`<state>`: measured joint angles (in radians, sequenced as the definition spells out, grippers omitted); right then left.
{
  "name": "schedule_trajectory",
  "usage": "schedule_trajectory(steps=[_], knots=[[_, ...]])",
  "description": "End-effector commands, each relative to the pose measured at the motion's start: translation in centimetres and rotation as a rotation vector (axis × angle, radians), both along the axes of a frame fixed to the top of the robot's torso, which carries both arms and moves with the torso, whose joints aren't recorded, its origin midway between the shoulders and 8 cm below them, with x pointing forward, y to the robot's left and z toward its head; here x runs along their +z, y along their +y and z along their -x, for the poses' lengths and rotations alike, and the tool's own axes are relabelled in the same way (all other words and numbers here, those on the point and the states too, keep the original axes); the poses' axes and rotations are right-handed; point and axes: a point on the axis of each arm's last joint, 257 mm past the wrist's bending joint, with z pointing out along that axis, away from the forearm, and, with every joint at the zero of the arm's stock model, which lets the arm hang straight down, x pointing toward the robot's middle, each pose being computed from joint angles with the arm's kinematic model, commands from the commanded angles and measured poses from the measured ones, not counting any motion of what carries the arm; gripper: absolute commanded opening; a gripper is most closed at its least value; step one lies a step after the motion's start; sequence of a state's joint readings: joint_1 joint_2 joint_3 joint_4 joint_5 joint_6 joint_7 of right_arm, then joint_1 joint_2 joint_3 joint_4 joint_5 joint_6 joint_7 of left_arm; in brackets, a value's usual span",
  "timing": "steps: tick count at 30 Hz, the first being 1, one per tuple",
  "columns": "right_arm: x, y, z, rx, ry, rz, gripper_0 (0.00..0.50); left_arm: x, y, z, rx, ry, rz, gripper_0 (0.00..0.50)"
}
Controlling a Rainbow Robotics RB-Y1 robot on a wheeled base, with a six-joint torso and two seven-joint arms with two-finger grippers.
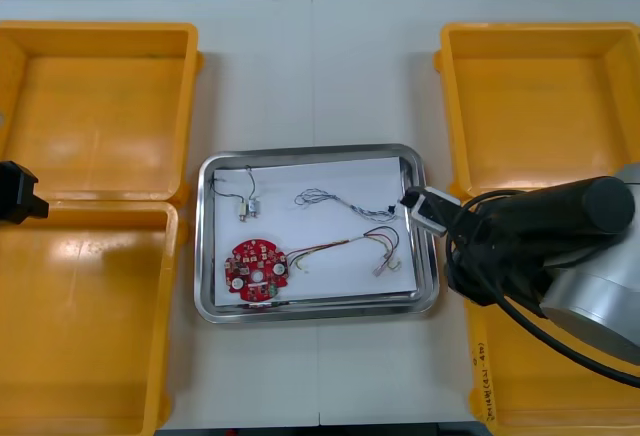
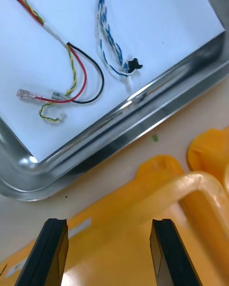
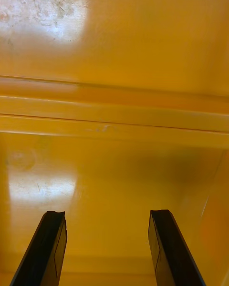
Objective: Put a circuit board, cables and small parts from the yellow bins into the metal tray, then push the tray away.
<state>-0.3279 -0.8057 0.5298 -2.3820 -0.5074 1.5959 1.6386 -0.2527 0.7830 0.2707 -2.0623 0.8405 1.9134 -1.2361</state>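
1. Light table seen from above, with two yellow bins at each side and a metal tray between them, white inside.
2. Inside the tray, near the corner closest to the robot's left, lies a round red circuit board.
3. A red and yellow cable runs from just beside the board toward the tray's right side, where it ends in loose loops.
4. A twisted blue and white cable lies farther from the robot, its small black end near the tray's right rim.
5. Toward the far left of the tray sits what looks like a small metal part with thin dark wires; I cannot make it out clearly.
6. The right gripper hovers at the tray's right rim, beside the right-hand bins, its fingers spread apart with nothing between them.
7. The left gripper is at the table's left edge, over the left-hand bins, fingers likewise spread and holding nothing.
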Motion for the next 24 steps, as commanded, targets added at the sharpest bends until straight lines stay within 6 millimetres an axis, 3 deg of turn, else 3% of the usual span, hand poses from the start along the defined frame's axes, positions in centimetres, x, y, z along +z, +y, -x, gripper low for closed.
schedule_trajectory(steps=[1,24], knots=[[0.3,1.2,-0.6,0.089,-0.002,0.061,0.5,0.4,-0.1,0.4,-0.129,-0.017,-0.053,0.5],[-1.9,6.4,2.8,0.317,0.077,0.178,0.5,0.4,-0.1,0.4,-0.129,-0.017,-0.053,0.5]])
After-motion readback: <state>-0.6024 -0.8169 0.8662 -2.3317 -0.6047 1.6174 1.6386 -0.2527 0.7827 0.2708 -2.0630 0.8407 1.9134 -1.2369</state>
